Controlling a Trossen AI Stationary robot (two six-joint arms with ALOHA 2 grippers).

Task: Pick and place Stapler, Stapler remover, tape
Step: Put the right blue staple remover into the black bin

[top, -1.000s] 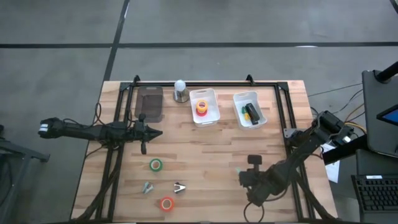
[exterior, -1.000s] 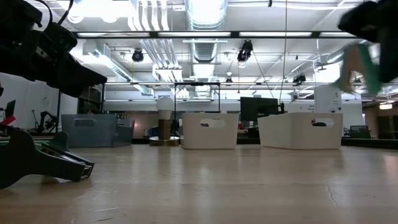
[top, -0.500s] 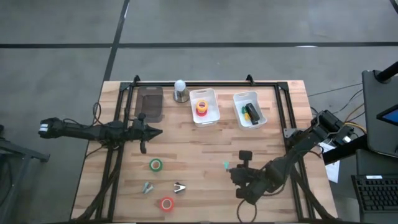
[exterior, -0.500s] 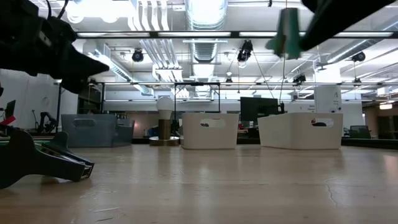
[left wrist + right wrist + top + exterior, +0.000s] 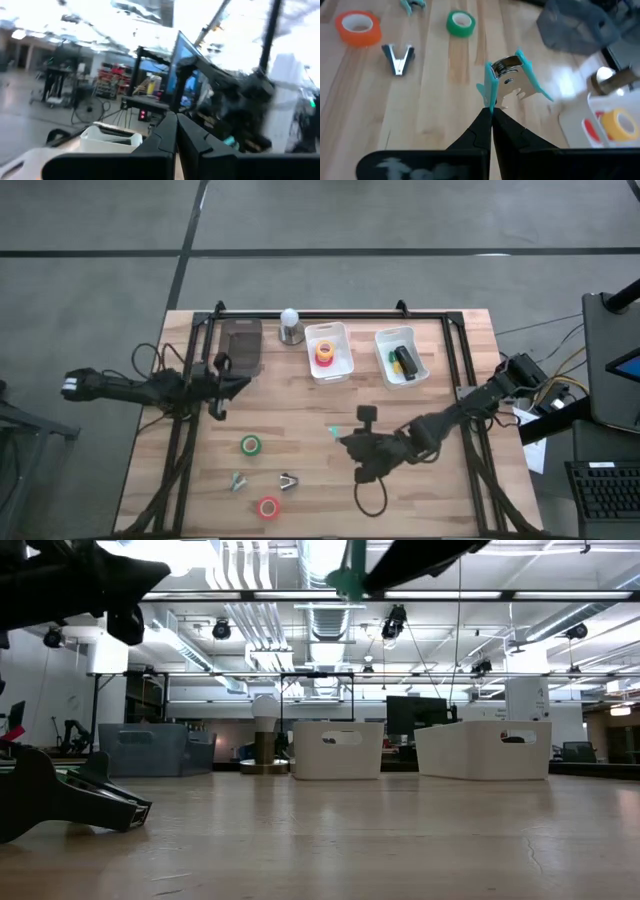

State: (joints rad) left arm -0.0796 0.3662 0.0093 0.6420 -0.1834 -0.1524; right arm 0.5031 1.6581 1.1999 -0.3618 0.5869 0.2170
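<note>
Seemingly, our right gripper (image 5: 490, 107) pinches the teal staple remover (image 5: 507, 80) by one thin edge; mid-frame it may slip.

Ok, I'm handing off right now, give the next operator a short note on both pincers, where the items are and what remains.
Right pincer: shut on a teal staple remover, raised above mid-table.
Left pincer: shut, empty, near the grey tray.
Done: yellow and red tape rolls sit in the middle white bin; a black stapler is in the right white bin.
Left: green tape, orange tape, a teal remover and a dark remover on the table, plus the held remover.
</note>
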